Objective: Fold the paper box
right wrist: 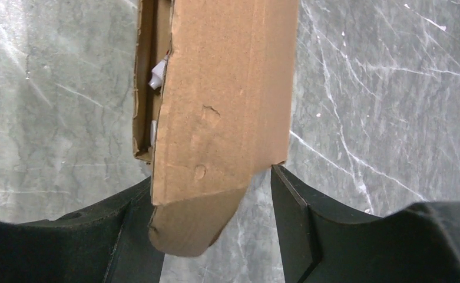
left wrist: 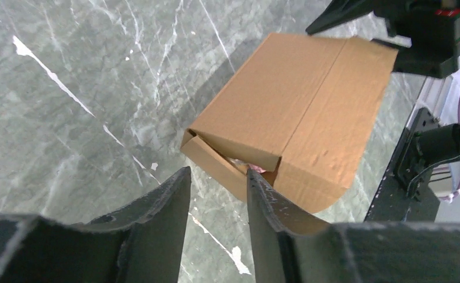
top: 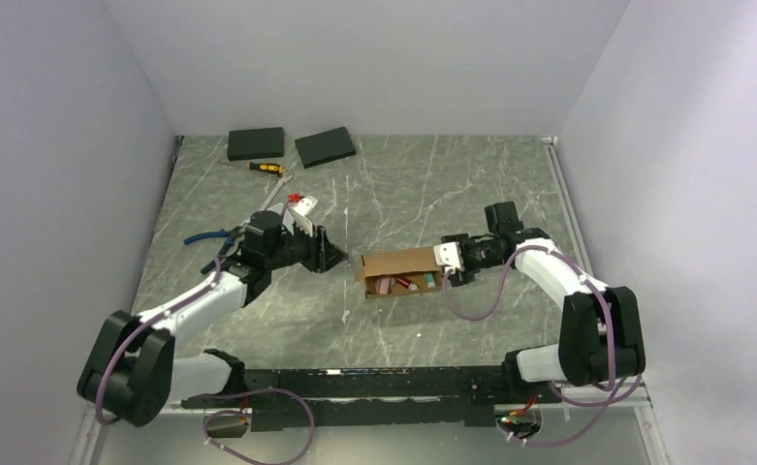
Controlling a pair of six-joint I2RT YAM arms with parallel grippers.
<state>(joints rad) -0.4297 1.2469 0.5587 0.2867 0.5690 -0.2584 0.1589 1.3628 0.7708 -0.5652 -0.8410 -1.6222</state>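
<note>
Mid-table, the paper box point(top: 398, 269) sat mostly formed, lid down; front gaped, left corner flap untucked. My right gripper point(right wrist: 211, 177) stood open around its right end; left gripper point(left wrist: 217, 174) hovered nearby, jaws apart, empty.

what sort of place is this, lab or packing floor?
Probably a lab test cell: plain pale walls box in a marble-pattern table, the left arm and right arm are bolted at its near edge, and a cardboard box lies between them.
</note>
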